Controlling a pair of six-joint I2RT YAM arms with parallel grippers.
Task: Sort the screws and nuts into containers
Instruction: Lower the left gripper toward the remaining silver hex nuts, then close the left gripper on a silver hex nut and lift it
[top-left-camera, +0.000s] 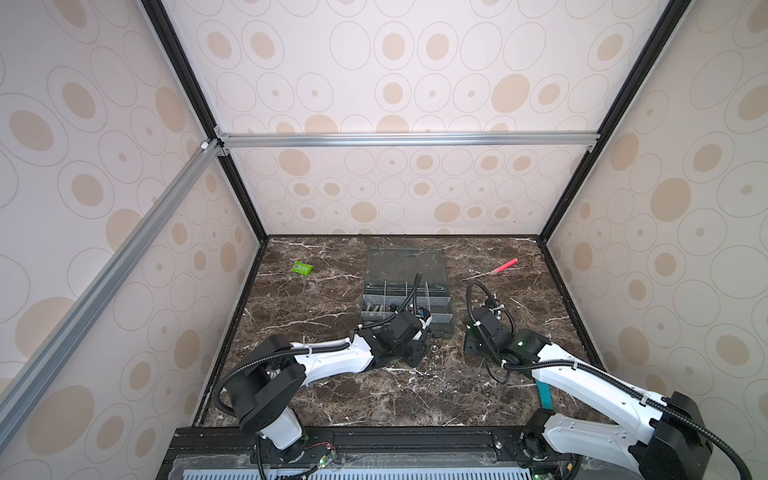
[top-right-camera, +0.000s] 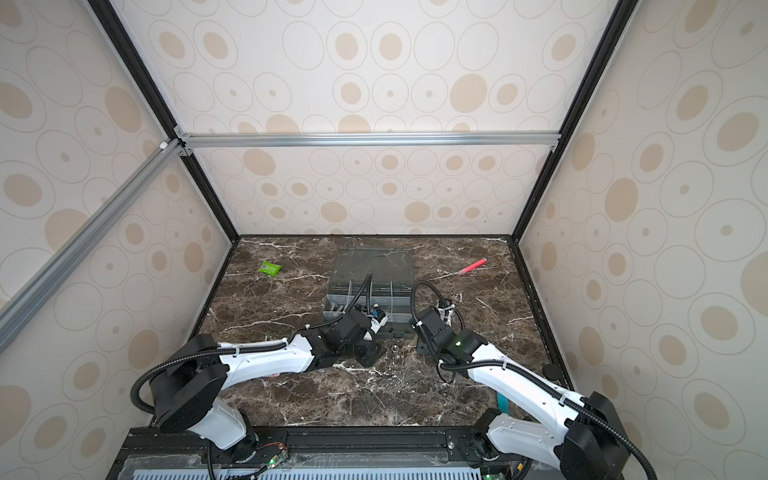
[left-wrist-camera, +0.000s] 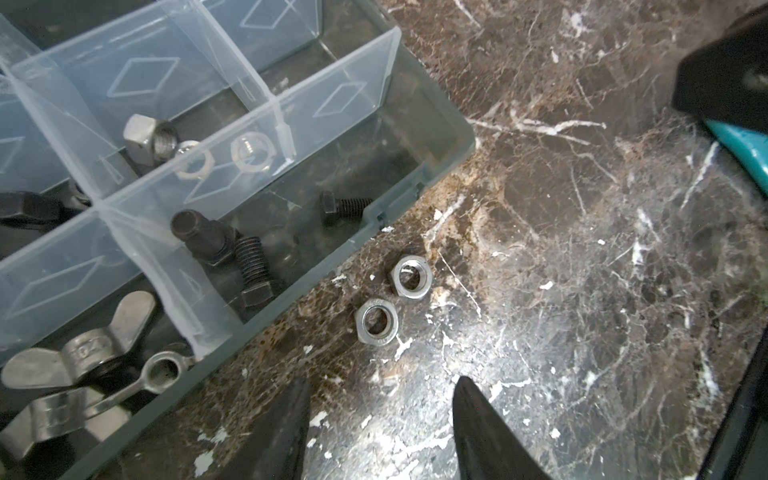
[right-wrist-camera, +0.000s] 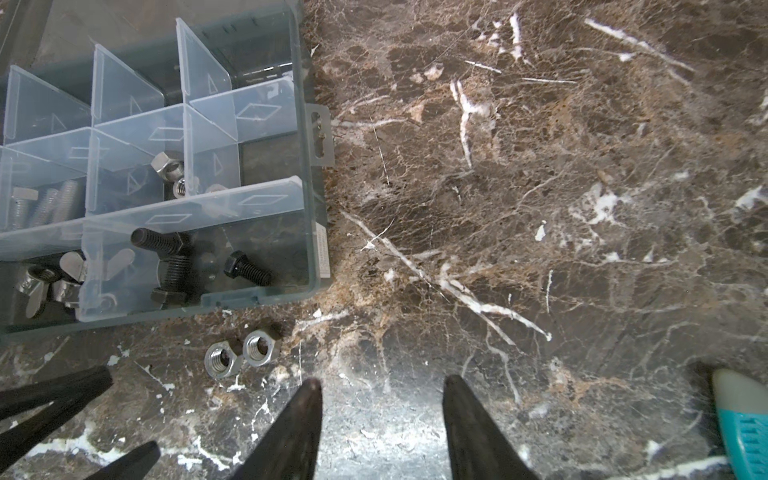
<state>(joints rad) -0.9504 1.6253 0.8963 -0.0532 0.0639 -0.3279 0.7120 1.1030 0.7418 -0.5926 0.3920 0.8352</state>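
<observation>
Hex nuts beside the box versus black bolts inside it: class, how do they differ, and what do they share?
Colour: the nuts are shiny silver, the bolts black. Shape: nuts are open rings; bolts have heads and threaded shafts. Place: nuts lie loose on the table; bolts sit in a box cell. Both are hexagonal threaded metal.

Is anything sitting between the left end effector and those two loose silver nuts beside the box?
Nothing visible. In the left wrist view only bare marble table lies between the open left end effector and the nearer nut; the second nut sits just beyond it.
</observation>
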